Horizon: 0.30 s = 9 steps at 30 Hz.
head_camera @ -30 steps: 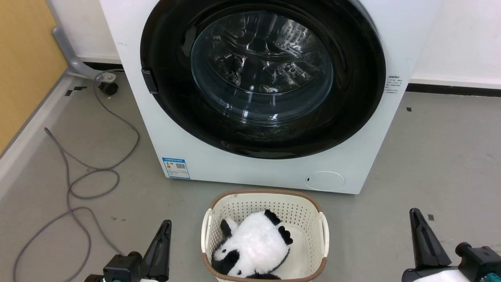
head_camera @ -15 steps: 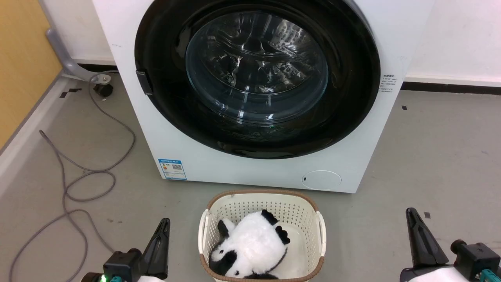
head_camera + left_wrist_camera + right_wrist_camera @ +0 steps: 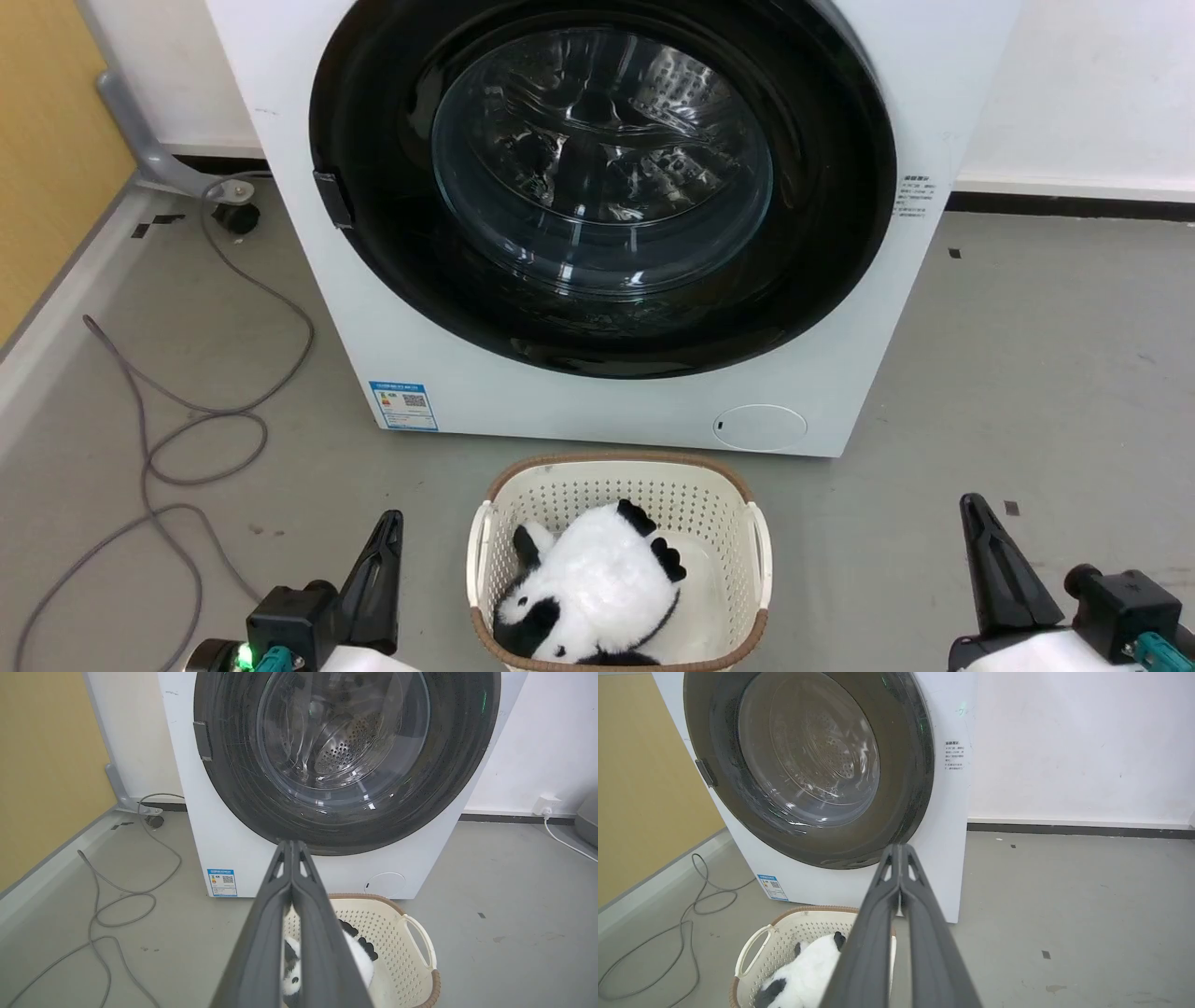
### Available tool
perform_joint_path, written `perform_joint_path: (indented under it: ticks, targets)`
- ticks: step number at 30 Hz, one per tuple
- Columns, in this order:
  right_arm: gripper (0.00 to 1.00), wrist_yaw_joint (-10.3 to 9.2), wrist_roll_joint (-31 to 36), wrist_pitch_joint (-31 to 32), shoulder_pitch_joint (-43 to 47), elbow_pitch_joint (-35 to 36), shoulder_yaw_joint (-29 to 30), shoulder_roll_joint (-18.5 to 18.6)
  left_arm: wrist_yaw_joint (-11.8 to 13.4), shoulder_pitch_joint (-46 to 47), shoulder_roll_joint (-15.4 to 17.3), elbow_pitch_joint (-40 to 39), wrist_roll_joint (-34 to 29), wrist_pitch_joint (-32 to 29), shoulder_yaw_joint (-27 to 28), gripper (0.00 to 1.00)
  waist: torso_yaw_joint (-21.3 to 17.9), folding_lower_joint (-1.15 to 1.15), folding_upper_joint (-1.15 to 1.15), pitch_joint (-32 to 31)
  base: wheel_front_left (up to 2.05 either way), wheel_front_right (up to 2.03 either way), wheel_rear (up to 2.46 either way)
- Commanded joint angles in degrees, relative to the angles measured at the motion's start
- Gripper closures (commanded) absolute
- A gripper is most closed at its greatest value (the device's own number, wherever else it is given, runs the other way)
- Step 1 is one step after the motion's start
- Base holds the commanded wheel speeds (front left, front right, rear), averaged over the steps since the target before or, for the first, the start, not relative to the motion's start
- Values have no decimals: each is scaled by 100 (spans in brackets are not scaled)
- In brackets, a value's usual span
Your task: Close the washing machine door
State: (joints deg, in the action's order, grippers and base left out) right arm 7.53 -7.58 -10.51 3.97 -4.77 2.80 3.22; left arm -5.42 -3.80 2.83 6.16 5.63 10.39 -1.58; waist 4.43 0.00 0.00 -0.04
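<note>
Merely the view drifted; washing machine door (image 3: 597, 187) unmoved.

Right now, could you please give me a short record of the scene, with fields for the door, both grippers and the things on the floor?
door: washing machine door flush against the washing machine, appears shut
left gripper: shut, empty, low and clear of the door
right gripper: shut, empty, low and clear of the door
basket: cream basket on the floor before the machine, panda plush inside
cable: grey cable looped on the floor, machine's left
</note>
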Motion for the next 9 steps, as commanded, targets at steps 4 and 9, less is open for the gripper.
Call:
perform_joint_path:
  ticks: [4, 9]
  targets:
    - [100, -1, 84, 71, -116, 68, -29, -12, 61, 78, 2, -57, -72, -64, 17, 100, -21, 0, 0, 0, 0, 0, 0]
    - [100, -2, 124, 130, -133, 93, -44, -13, 90, 96, 2, -90, -101, -122, 25, 100, -46, 0, 0, 0, 0, 0, 0]
